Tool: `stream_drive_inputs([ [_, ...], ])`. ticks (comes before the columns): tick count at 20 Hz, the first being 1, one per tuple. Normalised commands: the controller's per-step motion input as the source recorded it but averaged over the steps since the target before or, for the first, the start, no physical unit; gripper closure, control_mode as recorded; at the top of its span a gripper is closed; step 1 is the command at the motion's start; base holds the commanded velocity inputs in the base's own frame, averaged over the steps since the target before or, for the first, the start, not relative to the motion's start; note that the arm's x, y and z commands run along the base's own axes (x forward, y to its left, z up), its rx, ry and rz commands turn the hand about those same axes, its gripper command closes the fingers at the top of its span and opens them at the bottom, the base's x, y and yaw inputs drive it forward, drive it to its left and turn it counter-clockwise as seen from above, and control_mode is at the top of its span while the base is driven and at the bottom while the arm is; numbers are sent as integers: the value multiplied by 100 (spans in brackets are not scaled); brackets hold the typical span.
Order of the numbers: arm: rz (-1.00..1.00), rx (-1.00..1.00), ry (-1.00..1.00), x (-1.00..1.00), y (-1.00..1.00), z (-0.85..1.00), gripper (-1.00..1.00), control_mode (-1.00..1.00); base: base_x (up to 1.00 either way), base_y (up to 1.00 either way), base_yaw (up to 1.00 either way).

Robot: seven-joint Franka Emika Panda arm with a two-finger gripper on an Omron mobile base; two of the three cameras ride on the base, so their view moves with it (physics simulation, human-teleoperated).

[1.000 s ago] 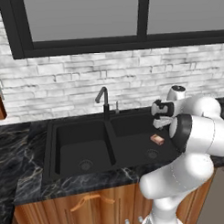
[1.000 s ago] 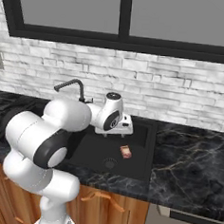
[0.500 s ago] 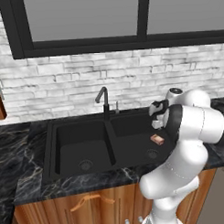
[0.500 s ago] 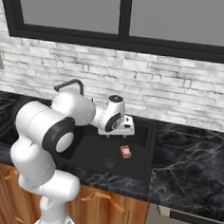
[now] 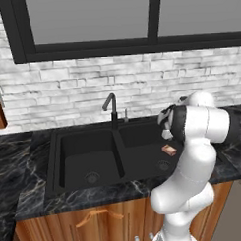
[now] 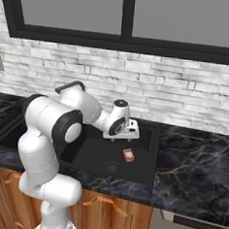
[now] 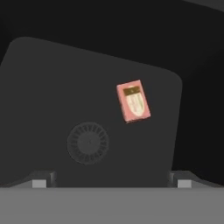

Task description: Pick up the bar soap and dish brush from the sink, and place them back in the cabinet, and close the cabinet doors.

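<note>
Bar soap (image 7: 133,101) lies flat on the right basin floor of the sink (image 5: 59,144), near the drain (image 7: 88,142). Gripper (image 6: 129,131) hovers above, empty; fingers (image 7: 183,181) apart, tips mostly cut off.

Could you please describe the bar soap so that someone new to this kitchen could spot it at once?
Find the black double-basin sink in the dark marbled counter, and look into the basin over which the robot's hand hangs. On its floor, near the round drain, lies the bar soap: a small pinkish-orange block with a paler top, the only coloured thing there.
</note>
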Motion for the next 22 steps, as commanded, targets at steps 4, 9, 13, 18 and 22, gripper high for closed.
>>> stream_drive_inputs([
  [4,0,0,0,21,-7,-18,-100,-100,0,0,0],
  [9,0,0,0,21,-9,-19,-100,-100,0,0,0],
  [13,0,0,0,20,-9,-19,-100,-100,0,0,0],
  [18,0,0,0,20,-7,-21,-100,-100,0,0,0],
  [22,0,0,0,19,-5,-19,-100,-100,0,0,0],
])
